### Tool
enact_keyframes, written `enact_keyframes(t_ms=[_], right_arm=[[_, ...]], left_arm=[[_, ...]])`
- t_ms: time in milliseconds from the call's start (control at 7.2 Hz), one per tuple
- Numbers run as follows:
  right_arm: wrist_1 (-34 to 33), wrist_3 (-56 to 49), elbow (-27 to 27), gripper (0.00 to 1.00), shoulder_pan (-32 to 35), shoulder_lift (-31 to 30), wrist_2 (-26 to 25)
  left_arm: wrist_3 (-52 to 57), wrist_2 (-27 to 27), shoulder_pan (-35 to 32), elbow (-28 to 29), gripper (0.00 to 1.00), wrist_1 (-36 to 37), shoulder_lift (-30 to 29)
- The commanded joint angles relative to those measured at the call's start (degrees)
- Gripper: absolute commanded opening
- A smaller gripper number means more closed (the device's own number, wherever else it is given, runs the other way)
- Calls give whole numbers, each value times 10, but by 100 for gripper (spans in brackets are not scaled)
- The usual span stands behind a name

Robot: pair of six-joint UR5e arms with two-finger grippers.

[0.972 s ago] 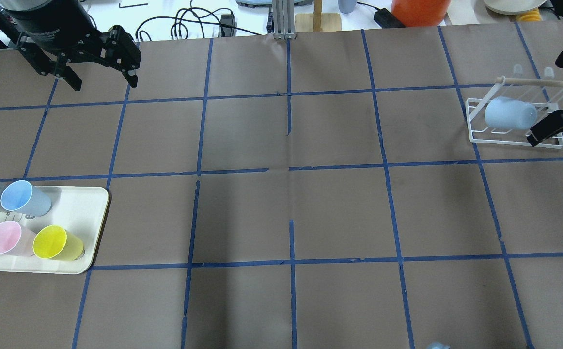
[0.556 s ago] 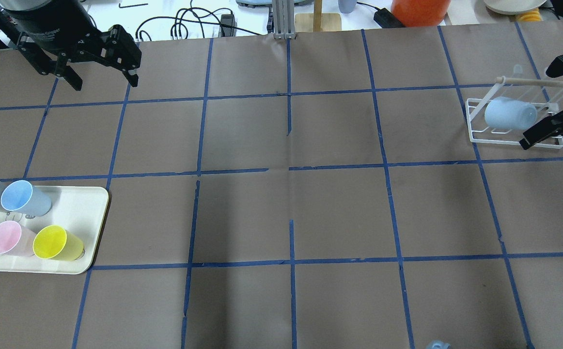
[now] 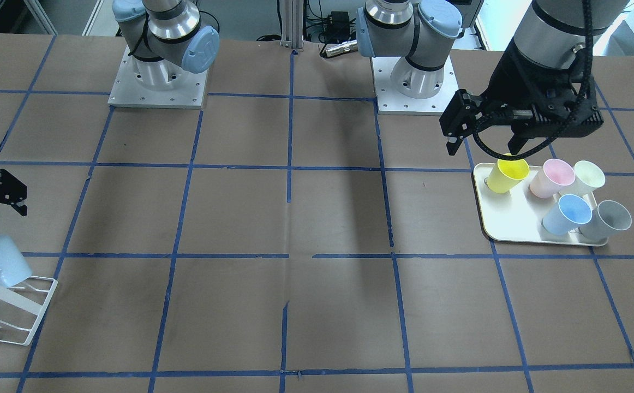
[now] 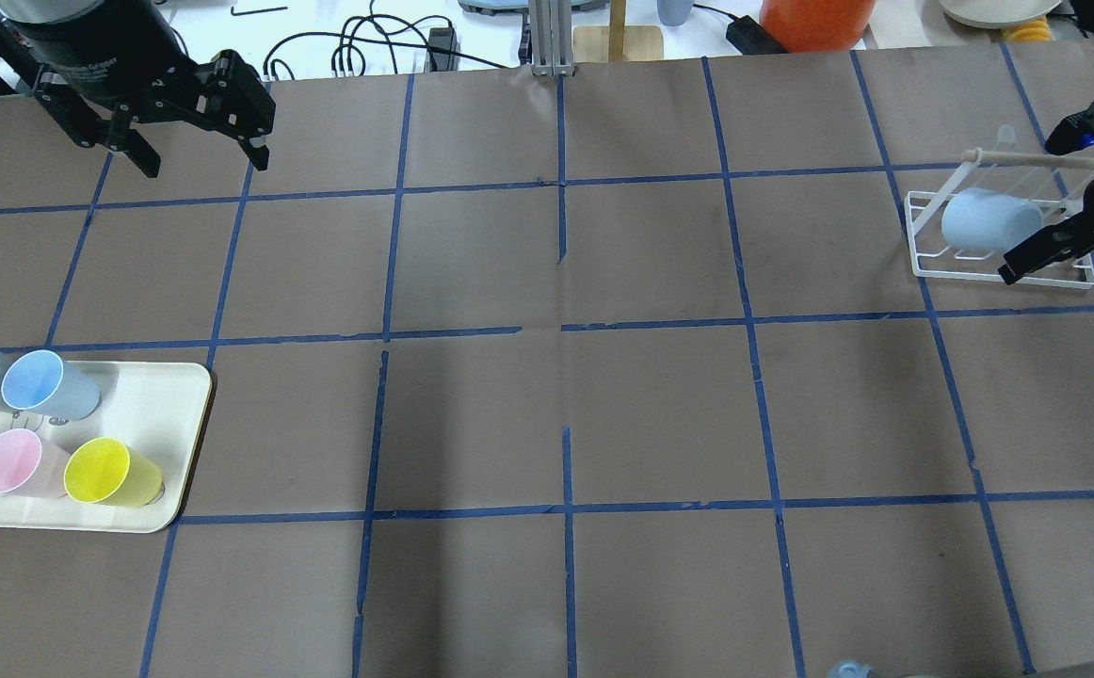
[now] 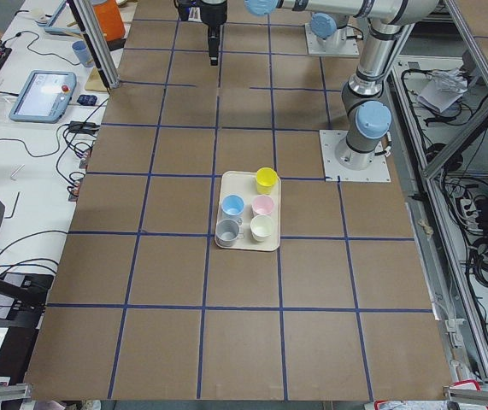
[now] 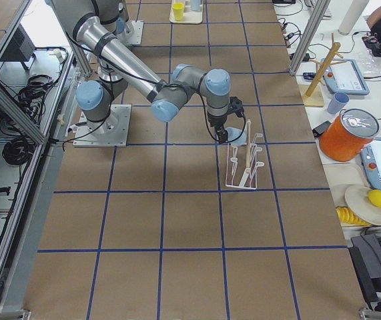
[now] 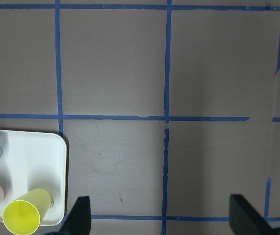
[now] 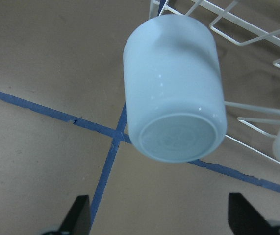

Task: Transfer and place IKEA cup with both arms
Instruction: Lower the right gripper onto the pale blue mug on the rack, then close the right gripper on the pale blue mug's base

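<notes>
A: Item?
B: IKEA cup [image 4: 989,222]: small, tapered, handleless plastic, very pale blue.
A: Pose, location?
B: Inverted and tilted, flat base uppermost, hung on the white wire rack [image 4: 911,235], off the table.

Looks down from behind and steeply from across, sharing the tray [image 4: 166,395] (mirrored); along the table [image 4: 660,405] from both ends; close-up from each wrist.

tray [image 4: 166,395] on desk [image 4: 603,405] at robot's left end; five cups [image 4: 34,381] on it, three in the row nearer the robot, two in the row behind; rack [image 4: 924,259] on desk at right end, well apart from tray; IKEA cup [image 4: 989,221] tilted, mouth-down on rack; right tool [image 8: 162,218] just beside rack, facing cup's base; left tool [image 4: 203,166] above desk, near tray
</notes>
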Motion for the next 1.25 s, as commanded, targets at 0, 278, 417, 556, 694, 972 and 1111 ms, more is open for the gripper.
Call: enact_keyframes(t_ms=[0, 278, 417, 556, 694, 972, 1111], right_arm=[[-3, 3, 0, 100, 2, 2, 21], [-4, 4, -5, 100, 3, 9, 32], [-6, 4, -7, 100, 4, 15, 32], [-25, 4, -7, 100, 4, 16, 31], [-32, 4, -8, 100, 4, 24, 31], [-48, 10, -10, 100, 6, 36, 33], [-48, 26, -11, 99, 6, 31, 32]], left_arm=[[0, 0, 0, 1, 100, 0, 0], [0, 0, 0, 2, 100, 0, 0], [0, 0, 0, 0, 100, 0, 1], [0, 0, 0, 1, 100, 0, 1], [0, 0, 0, 0, 100, 0, 2], [0, 1, 0, 0, 100, 0, 3], [0, 1, 0, 0, 100, 0, 3]])
